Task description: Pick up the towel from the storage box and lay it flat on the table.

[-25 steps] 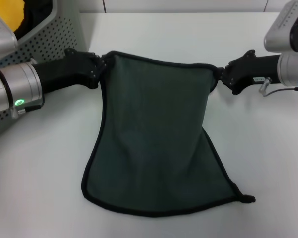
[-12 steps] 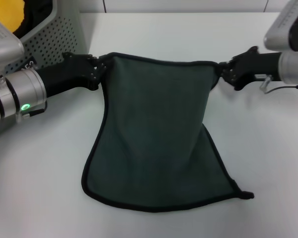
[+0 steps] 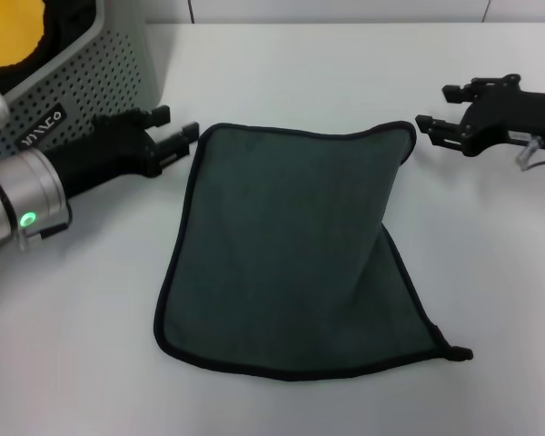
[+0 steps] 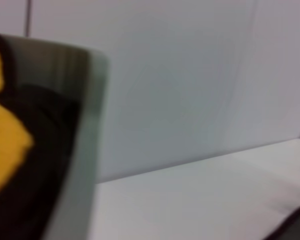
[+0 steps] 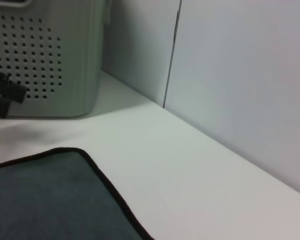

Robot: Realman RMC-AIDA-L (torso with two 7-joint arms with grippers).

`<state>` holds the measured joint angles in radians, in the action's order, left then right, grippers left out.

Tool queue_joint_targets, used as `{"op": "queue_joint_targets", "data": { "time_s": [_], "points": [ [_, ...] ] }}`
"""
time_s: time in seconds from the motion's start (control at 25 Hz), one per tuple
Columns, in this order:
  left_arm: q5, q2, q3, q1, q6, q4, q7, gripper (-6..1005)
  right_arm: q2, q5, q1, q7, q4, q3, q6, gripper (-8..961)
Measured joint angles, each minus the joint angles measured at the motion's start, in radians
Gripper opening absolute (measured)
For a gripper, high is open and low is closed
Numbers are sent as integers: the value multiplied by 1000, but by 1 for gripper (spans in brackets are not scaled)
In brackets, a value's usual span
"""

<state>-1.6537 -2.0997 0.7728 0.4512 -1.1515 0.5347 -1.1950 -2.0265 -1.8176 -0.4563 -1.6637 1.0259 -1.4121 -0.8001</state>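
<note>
The dark green towel (image 3: 291, 250) with its black border lies spread on the white table (image 3: 327, 64), green face up, with a crease along its right side. My left gripper (image 3: 176, 129) is open just left of the towel's far left corner, not touching it. Just past the far right corner, my right gripper (image 3: 433, 107) is open and holds nothing. The grey perforated storage box (image 3: 82, 73) stands at the far left. In the right wrist view a towel corner (image 5: 55, 200) lies flat near the storage box (image 5: 45, 55).
A yellow cloth (image 3: 9, 32) lies inside the box, also seen as the yellow cloth (image 4: 5, 145) in the left wrist view. A white wall (image 5: 230, 75) rises behind the table. Bare tabletop surrounds the towel on every side.
Both grippers opened and let go of the towel's far corners, then drew back outward. The far edge dropped onto the table and the towel now lies flat.
</note>
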Motion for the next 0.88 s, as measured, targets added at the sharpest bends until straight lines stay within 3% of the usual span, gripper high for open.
{"op": "queue_joint_targets", "data": {
  "time_s": [0.08, 0.2, 0.36, 0.52, 0.6, 0.64, 0.76, 0.88],
  "points": [
    [6, 0, -1, -17, -54, -1, 0, 324, 0, 15, 38, 10, 50, -7, -15, 466],
    [29, 3, 1, -49, -189, -1, 4, 464, 4, 87, 85, 84, 111, -21, -112, 530],
    [32, 6, 2, -91, -442, 13, 9, 639, 8, 182, 99, 221, 121, 28, -414, 615],
    [28, 8, 2, -125, -655, 37, 31, 802, 8, 233, 91, 307, 92, 189, -813, 766],
    [29, 9, 2, -142, -722, 42, 53, 832, 9, 251, 80, 336, 69, 268, -984, 852],
    [29, 10, 2, -144, -736, 43, 57, 848, 11, 267, 70, 364, 41, 339, -1132, 859],
    [21, 13, 2, -148, -776, 44, 62, 893, 13, 274, 55, 393, -5, 428, -1285, 878],
    [11, 15, 5, -150, -822, 44, 84, 892, 12, 275, 49, 412, -44, 471, -1339, 885]
  ]
}}
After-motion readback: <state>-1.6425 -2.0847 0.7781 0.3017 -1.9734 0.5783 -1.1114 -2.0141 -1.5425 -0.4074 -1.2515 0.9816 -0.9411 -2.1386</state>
